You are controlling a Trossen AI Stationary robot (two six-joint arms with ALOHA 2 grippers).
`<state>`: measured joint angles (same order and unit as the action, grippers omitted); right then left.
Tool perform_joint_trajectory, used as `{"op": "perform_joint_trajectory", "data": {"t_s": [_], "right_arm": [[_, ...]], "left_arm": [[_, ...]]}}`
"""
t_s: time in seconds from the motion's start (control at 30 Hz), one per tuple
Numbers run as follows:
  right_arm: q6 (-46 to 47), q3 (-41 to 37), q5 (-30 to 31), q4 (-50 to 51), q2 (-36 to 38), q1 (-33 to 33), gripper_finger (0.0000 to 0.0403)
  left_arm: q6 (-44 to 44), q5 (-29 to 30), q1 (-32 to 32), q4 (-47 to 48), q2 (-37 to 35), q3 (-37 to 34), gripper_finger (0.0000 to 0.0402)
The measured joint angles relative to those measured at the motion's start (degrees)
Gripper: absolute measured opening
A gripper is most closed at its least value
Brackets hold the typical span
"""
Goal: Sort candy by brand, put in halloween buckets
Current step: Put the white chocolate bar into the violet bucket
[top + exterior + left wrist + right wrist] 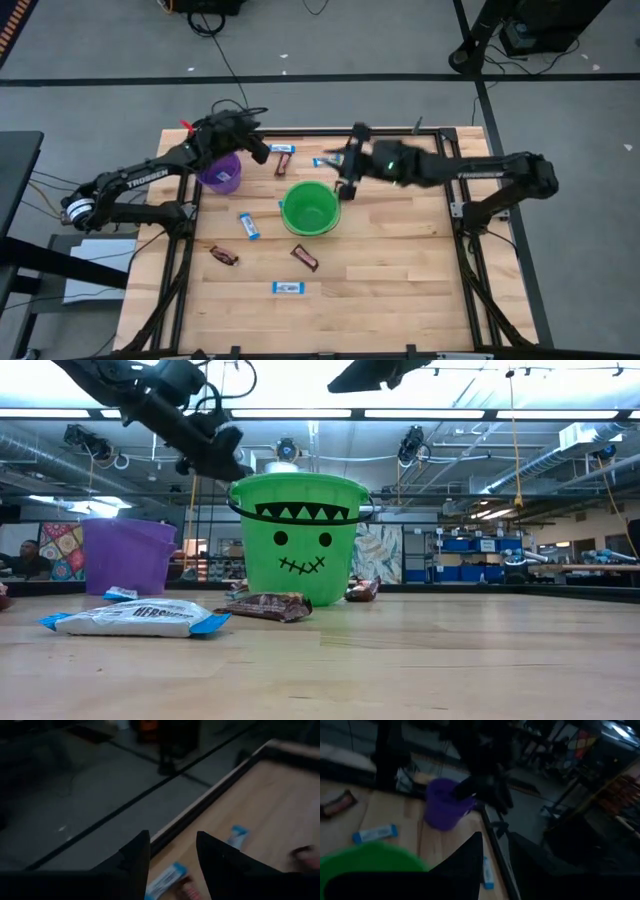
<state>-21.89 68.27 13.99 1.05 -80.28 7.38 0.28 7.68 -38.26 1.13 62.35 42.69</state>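
Left gripper (pixel 262 150) hangs in the air just beyond the purple bucket (pixel 221 173) near the table's far edge, fingers (pixel 135 857) parted with nothing between them. A blue-and-white bar (pixel 165 880) lies on the wood below the gap, not touched. Right gripper (pixel 345 188) sits at the far rim of the green bucket (pixel 309 208), above it; fingers (pixel 465 865) slightly apart, empty (no candy visible in them). Loose candy on the table (pixel 400 280): blue-and-white bars (pixel 249 226) and brown bars (pixel 304 257) lie on the near side of both buckets; a brown bar (pixel 284 158) and a blue one (pixel 324 162) lie between the grippers.
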Motion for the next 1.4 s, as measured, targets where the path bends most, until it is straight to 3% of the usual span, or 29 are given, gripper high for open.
{"op": "perform_joint_trajectory", "data": {"t_s": [0.17, 0.33, 0.43, 0.6, 0.8, 1.0, 1.07, 1.2, 1.4], "right_arm": [[5.57, 0.0, -9.11, 0.22, 7.09, 8.59, 0.0106], [21.35, 0.07, -21.7, 4.99, 13.07, 16.72, 0.0106], [29.07, 0.09, -29.45, 8.18, 13.97, 18.67, 0.0106], [32.4, 0.07, -34.73, 13.55, 12.74, 18.04, 0.0106], [31.27, 0.04, -33.99, 14.73, 10.7, 18.69, 0.0106], [33.71, 0.04, -18.15, 16.38, 10.37, 19.73, 0.0106], [36.13, 0.02, -15.33, 16.38, 10.14, 19.71, 0.0106], [36.38, 0.02, -16.46, 15.89, 9.71, 19.64, 0.0106], [39.76, 0.02, -24.7, 16.65, 9.04, 20.29, 0.0106]], "left_arm": [[-6.19, -5.47, 0.0, 1.04, 0.0, 3.76, 0.0163], [-14.65, -7.49, 0.0, 4.26, -0.04, 8.99, 0.0163], [-18.82, -7.58, 0.46, 4.38, 0.92, 12.48, 0.0163], [-22.37, -6.12, 1.11, 8.07, 4.31, 18.5, 0.0163], [-23.31, -3.23, 2.09, 9.76, 8.37, 23.19, 0.0163], [-23.07, -2.99, 2.07, 15.71, 11.99, 26.82, 0.0163], [-22.9, -2.63, 1.48, 19.11, 13.11, 27.25, 0.0163], [-20.04, -2.55, -0.77, 26.69, 15.26, 27.39, 0.0163], [-16.9, -4.92, -4.62, 36.52, 18.74, 27.37, 0.0163]]}}
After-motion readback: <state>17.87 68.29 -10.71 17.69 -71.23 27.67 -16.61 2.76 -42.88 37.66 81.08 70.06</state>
